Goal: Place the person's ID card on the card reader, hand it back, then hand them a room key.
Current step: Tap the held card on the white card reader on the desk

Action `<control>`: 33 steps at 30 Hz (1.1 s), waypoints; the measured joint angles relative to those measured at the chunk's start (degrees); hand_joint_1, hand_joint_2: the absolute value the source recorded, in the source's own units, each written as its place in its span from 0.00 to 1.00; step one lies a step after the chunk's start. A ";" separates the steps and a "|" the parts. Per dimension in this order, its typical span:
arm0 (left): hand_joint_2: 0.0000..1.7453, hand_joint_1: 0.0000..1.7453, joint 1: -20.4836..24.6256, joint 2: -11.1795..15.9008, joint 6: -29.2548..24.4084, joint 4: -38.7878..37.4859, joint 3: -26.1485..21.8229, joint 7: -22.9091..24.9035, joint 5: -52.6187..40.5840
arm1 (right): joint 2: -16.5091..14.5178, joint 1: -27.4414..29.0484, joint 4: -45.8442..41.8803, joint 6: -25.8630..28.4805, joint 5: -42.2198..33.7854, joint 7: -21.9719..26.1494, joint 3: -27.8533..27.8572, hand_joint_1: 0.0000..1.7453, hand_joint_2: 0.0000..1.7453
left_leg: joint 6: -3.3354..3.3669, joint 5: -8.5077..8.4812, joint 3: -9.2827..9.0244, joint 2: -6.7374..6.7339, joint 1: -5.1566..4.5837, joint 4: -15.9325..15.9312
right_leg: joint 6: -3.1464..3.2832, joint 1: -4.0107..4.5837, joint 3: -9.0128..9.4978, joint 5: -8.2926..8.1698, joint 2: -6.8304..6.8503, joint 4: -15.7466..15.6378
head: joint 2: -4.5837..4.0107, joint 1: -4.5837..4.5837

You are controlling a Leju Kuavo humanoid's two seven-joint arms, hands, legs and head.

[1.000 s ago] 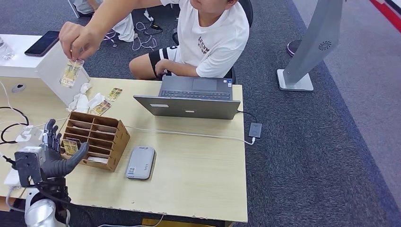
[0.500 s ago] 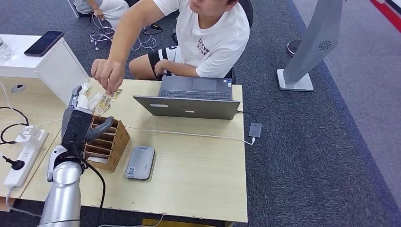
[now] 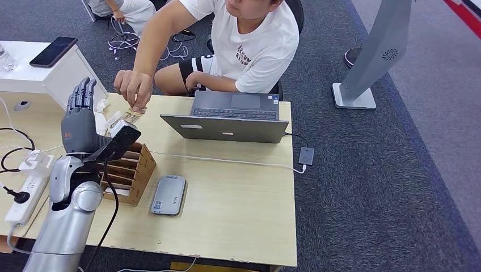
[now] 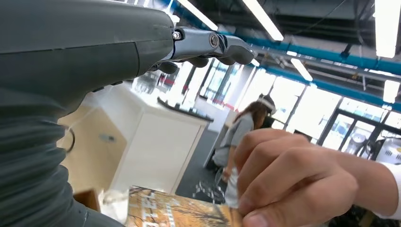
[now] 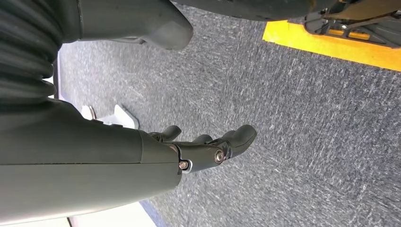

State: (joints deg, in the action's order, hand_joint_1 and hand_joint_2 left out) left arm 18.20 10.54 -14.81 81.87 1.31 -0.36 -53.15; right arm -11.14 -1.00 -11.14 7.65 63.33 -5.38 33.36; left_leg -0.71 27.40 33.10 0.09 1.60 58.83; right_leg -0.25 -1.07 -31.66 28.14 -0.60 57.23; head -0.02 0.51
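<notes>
Left hand (image 3: 79, 122) is raised at frame left, released, fingers spread; a card (image 3: 134, 115) is pinched by the person's hand (image 3: 132, 88) just beside; right hand (image 5: 208, 146) is empty, fingers loosely extended.

I count one laptop (image 3: 232, 116) on the surface (image 3: 238, 192), one grey card reader (image 3: 168, 194), one wooden slotted card holder (image 3: 127, 170) and one small black adapter (image 3: 306, 155). One card (image 3: 134, 115) sits under the person's hand (image 3: 133, 88); other cards near it are too hidden to count. One phone (image 3: 52, 51) lies on the white cabinet (image 3: 57, 79). One white power strip (image 3: 25, 190) lies by the surface's edge. I see two robot hands: left hand (image 3: 82, 122) and right hand (image 5: 208, 144). Two people are visible.
</notes>
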 joint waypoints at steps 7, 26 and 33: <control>1.00 1.00 1.94 4.21 -5.74 0.64 5.44 3.71 -10.67 | -0.09 -0.01 0.10 0.02 2.23 -0.65 -0.90 0.00 1.00 | -0.01 -0.01 0.00 0.01 0.00 0.00 | 0.00 0.00 0.00 0.00 0.00 0.00 | 0.01 0.01; 1.00 1.00 3.08 5.02 -4.64 0.56 9.56 4.45 -11.94 | -0.09 0.01 0.13 0.32 2.74 -1.42 -1.14 0.00 1.00 | -0.01 -0.01 0.01 0.00 0.00 0.00 | 0.00 0.00 -0.01 0.00 0.00 0.00 | 0.00 0.00; 1.00 1.00 2.97 5.00 -4.53 0.56 10.10 4.45 -11.80 | -0.09 0.02 0.13 0.64 2.75 -1.36 -1.19 0.00 1.00 | -0.01 -0.01 0.02 0.01 0.00 0.00 | 0.00 0.00 -0.01 0.00 0.00 0.00 | 0.00 0.01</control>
State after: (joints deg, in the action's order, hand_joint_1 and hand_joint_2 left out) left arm 21.18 15.54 -19.35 82.42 11.41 4.09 -64.95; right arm -11.23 -0.97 -11.02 8.29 66.07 -6.73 32.17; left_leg -0.71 27.40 33.11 0.10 1.60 58.83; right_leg -0.25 -1.07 -31.67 28.14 -0.60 57.24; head -0.02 0.52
